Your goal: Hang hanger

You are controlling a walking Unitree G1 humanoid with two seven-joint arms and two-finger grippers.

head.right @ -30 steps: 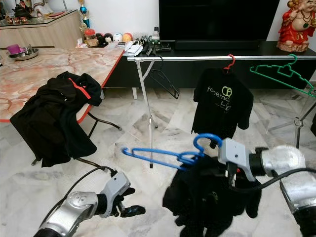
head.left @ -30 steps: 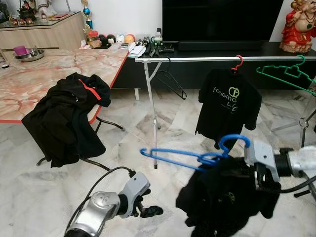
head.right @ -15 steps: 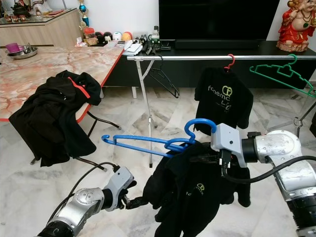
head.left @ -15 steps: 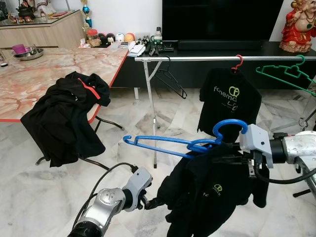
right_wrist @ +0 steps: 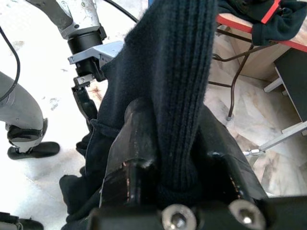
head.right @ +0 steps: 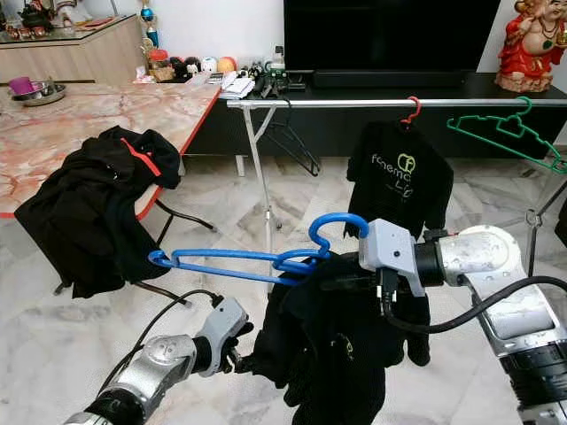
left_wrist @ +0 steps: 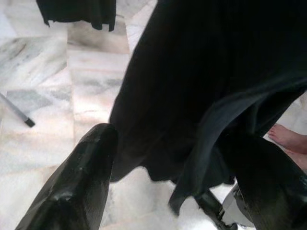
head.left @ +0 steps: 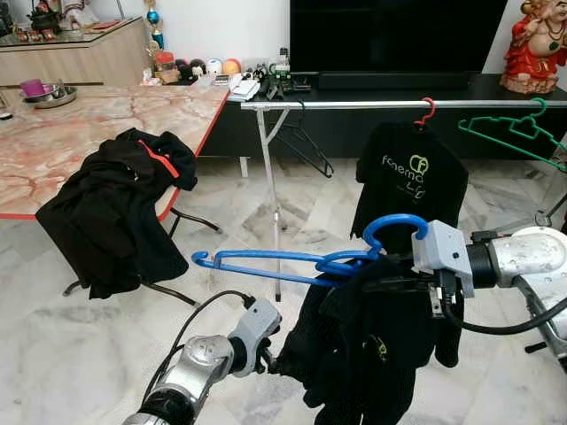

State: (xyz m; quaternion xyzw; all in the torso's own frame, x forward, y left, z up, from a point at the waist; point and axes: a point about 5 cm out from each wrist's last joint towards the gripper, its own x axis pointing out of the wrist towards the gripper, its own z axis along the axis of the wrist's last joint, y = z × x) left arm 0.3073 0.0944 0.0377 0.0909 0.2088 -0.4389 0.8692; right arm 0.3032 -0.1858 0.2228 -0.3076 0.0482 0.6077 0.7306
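Two black fingers of the right gripper (right_wrist: 165, 158) are pinching the collar of a black garment (head.left: 372, 345) draped on the blue hanger (head.left: 301, 261), which is hovering low before the silver clothes rail (head.left: 390, 104). The left gripper (left_wrist: 177, 187) is reaching under the garment's hem, fingers spread. Bare rail is lying between a black hanger (head.left: 306, 146) and a hung black T-shirt (head.left: 409, 181). The left wrist view is catching a person's bare foot (left_wrist: 290, 139).

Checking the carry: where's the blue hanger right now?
In the left eye view, the blue hanger sits centre, held with a black shirt by the right gripper, before the rail.
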